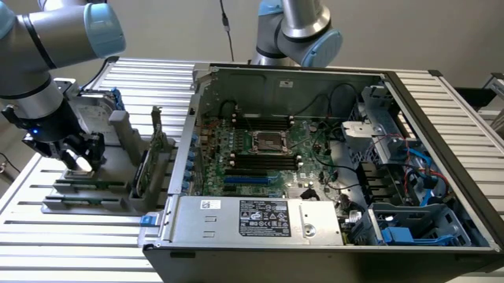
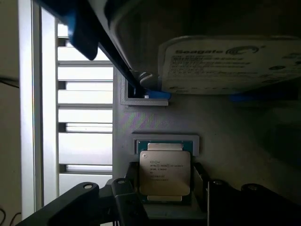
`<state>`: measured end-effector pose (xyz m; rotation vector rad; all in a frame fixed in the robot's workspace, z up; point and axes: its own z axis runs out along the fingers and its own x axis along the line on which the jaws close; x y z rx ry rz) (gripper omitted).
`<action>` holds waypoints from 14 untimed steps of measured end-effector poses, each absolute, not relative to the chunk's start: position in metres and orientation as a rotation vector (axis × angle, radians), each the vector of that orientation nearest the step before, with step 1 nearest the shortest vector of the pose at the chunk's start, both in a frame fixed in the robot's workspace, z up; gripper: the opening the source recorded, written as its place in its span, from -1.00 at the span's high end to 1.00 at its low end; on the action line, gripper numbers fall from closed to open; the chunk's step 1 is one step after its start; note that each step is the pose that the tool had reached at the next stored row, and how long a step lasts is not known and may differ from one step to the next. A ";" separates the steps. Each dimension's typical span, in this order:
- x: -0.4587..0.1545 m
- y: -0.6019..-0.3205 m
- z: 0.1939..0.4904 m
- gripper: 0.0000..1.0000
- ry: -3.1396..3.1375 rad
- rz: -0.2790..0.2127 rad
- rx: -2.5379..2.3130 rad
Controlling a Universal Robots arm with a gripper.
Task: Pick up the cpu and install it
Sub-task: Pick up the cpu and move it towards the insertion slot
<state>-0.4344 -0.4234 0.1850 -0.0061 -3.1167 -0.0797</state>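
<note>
Your gripper [image 2: 168,190] is closed on the cpu [image 2: 164,172], a finger against each edge, while the chip lies flat in its grey holder [image 2: 164,140], so you're at the pick-up step, which I judge calls for a square, level squeeze, with the motherboard socket [image 1: 268,140] well apart.

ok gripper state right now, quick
Gripper: down at the cpu; closed on it.
</note>
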 end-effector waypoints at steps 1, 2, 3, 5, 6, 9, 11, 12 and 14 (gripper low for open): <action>-0.434 -0.423 0.185 -0.09 -3.117 -0.081 -0.006; -0.434 -0.423 0.185 -0.09 -3.116 -0.083 -0.006; -0.434 -0.423 0.185 -0.09 -3.116 -0.085 -0.007; -0.434 -0.423 0.185 -0.09 -3.116 -0.092 -0.007; -0.434 -0.423 0.185 -0.09 -3.116 -0.096 -0.007; -0.435 -0.423 0.187 -0.09 -3.115 -0.108 -0.007; -0.435 -0.423 0.188 -0.09 -3.114 -0.116 -0.007; -0.435 -0.423 0.189 -0.09 -3.114 -0.120 -0.006; -0.435 -0.423 0.193 -0.09 -3.113 -0.128 -0.006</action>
